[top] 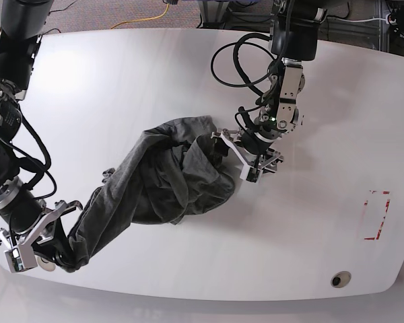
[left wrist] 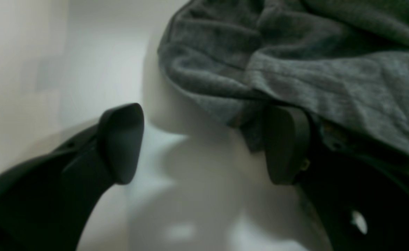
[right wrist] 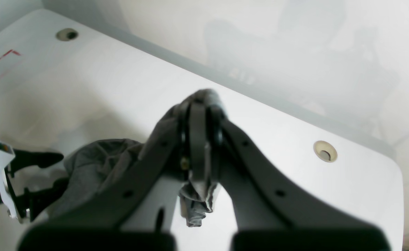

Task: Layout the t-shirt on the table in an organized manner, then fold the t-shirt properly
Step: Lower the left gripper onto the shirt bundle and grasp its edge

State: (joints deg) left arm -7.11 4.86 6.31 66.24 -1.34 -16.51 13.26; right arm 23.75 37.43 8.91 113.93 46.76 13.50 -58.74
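Laying-out step: your right gripper [right wrist: 199, 139] had its jaws clamped on the crumpled heather-grey knit t-shirt [top: 165, 178] mid-desk [top: 121, 81]; your left gripper [left wrist: 204, 146] stood wide beside its edge. Next, grasp there and spread.

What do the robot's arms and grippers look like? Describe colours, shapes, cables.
Both arms are black with looping black cables. The left gripper has broad, rounded matte-black fingers; the right gripper has dark, curved fingers with small holes. White brackets sit at the wrists.
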